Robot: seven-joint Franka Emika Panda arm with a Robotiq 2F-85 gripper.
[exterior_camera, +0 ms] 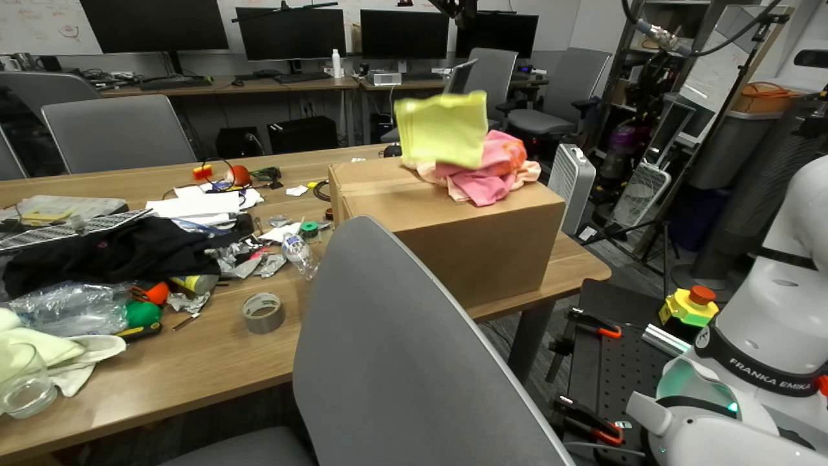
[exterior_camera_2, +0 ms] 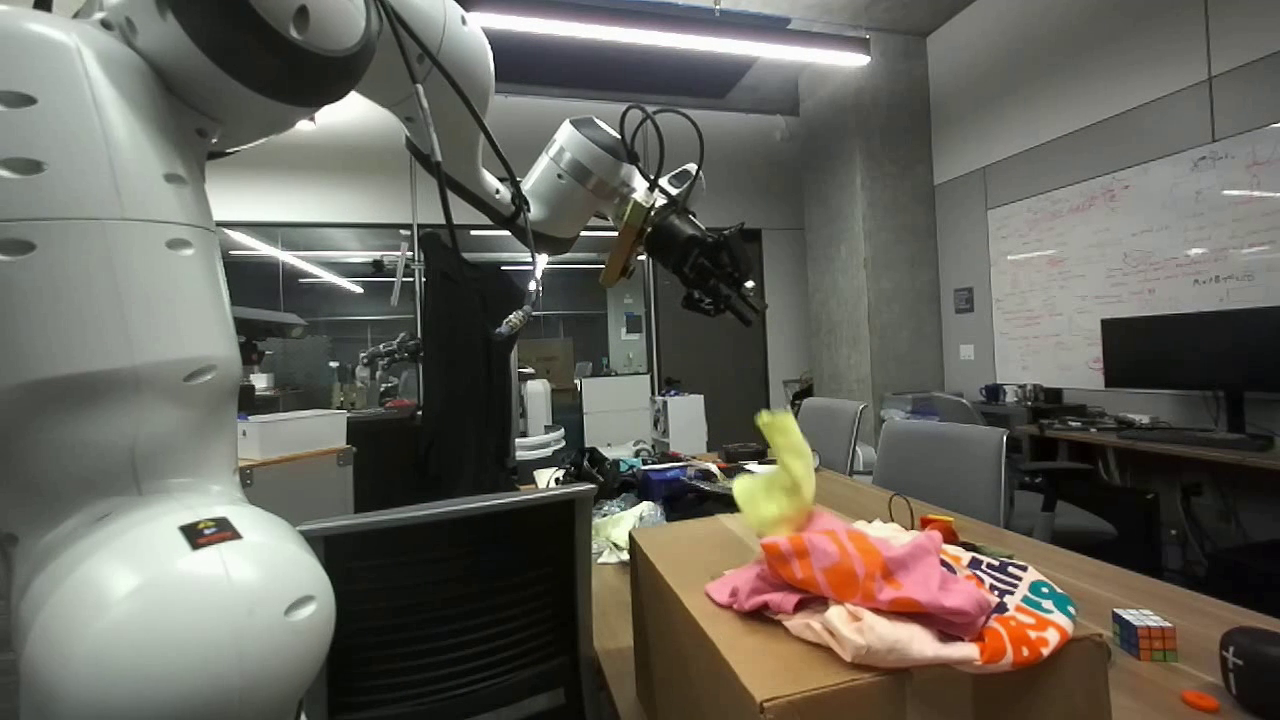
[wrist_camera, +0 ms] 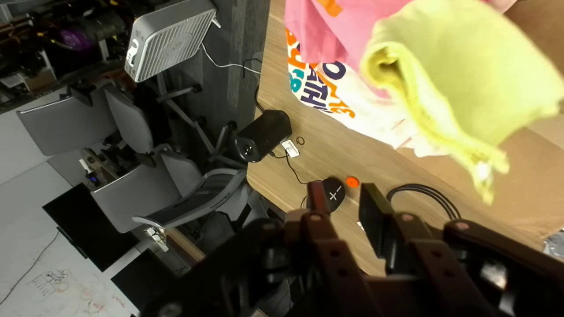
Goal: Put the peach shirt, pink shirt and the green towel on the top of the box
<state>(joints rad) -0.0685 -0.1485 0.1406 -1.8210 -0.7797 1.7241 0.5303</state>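
The green towel, yellow-green, is blurred in mid-air above the box in both exterior views; it also shows in the wrist view. It touches neither finger. The pink shirt with orange print lies crumpled over the peach shirt, which has coloured lettering. Both rest on the top of the cardboard box. My gripper is high above the box, its fingers apart and empty in the wrist view. Only part of it shows at the top of an exterior view.
The box stands on a wooden table. A grey chair stands close against the table beside the box. Tape, a bottle and a black cloth clutter the table. A Rubik's cube and black speaker stand near the box.
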